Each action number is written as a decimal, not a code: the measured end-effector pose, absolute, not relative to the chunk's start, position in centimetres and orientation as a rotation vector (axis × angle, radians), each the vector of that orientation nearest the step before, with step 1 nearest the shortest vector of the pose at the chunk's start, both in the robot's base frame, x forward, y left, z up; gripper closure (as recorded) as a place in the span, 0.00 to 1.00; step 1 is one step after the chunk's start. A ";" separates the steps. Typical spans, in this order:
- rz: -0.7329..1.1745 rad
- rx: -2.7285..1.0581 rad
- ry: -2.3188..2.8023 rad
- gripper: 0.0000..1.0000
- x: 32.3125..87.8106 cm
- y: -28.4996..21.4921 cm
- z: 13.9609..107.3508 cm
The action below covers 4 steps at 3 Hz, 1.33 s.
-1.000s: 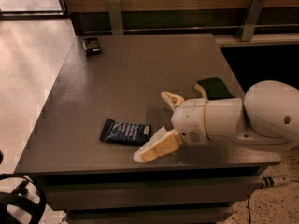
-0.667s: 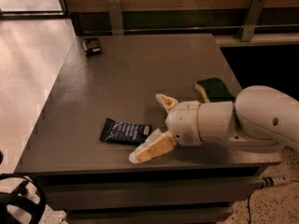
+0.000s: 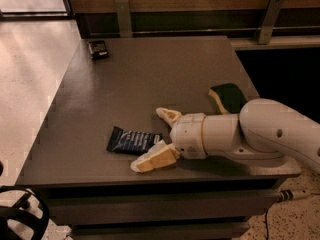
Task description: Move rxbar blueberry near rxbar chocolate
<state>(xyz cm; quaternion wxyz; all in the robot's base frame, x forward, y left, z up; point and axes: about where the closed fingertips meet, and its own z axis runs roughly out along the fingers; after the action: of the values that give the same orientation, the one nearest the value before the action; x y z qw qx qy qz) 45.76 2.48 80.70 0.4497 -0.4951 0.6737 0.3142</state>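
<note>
One grey rectangular tabletop [image 3: 150, 74] carries three loose items. There is one rxbar blueberry [image 3: 131, 141], a flat dark navy-blue wrapper with pale lettering, near the front edge. There is one rxbar chocolate [image 3: 98, 49], a small blackish-brown packet, at the far left corner. There is one green-and-yellow sponge [image 3: 227, 98] on the right side. One white robot arm [image 3: 260, 134] reaches in from the right and ends in one gripper [image 3: 160, 138] with two cream-coloured fingers [image 3: 152, 160], spread apart at the right end of the blue bar. Two grey metal brackets [image 3: 124, 18] stand against the back wall.
</note>
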 end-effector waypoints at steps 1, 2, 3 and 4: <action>0.778 -1.228 1.664 0.41 45.7 2.7 80.7; 0.779 -1.231 1.662 0.63 45.7 2.8 80.7; 0.779 -1.231 1.662 0.87 45.7 2.8 80.9; 0.779 -1.231 1.662 1.00 45.7 2.8 81.0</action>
<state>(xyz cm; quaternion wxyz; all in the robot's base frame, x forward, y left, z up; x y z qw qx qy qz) 45.65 2.81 80.95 0.4491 -0.4977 0.6719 0.3147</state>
